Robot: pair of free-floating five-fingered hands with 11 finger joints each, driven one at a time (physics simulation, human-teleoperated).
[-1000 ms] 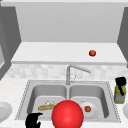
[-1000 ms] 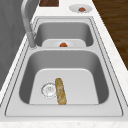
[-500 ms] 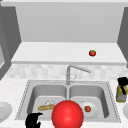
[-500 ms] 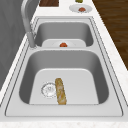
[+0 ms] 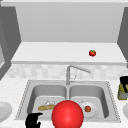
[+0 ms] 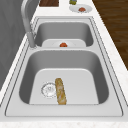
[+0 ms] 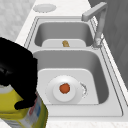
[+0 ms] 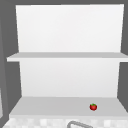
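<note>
1. The yellow bottle (image 7: 22, 112) is held tilted above the counter to the right of the sink (image 5: 110, 100), just past the right basin's outer rim; in the front view the yellow bottle (image 5: 123, 91) shows at the picture's right edge.
2. The right hand (image 7: 18, 75) sits on top of the bottle, its fingers curled down over the bottle's shoulder and label side, grasping it. In the front view the right hand (image 5: 124, 80) is a dark shape capping the bottle.
3. The left hand (image 5: 33, 120) hangs at the sink's front rim, before the left basin, fingers curled in and holding nothing.
4. A large red ball (image 5: 67, 115) shows in front of the sink's middle divider, between the left hand and the right basin.
5. In the sink's right basin lies a white plate (image 7: 53, 98) with a small orange-red thing (image 7: 64, 88) at its centre.
6. In the sink's left basin a baguette (image 6: 60, 91) lies beside the drain (image 6: 49, 89), touching its edge.
7. The faucet (image 5: 72, 72) rises behind the sink's divider, its spout turned toward the right basin.
8. On the shelf above the sink, toward its right end, sits a tomato (image 5: 92, 53).
9. A second plate (image 6: 80, 8) with something red on it rests on the counter beyond the sink's right basin in the left side view.
</note>
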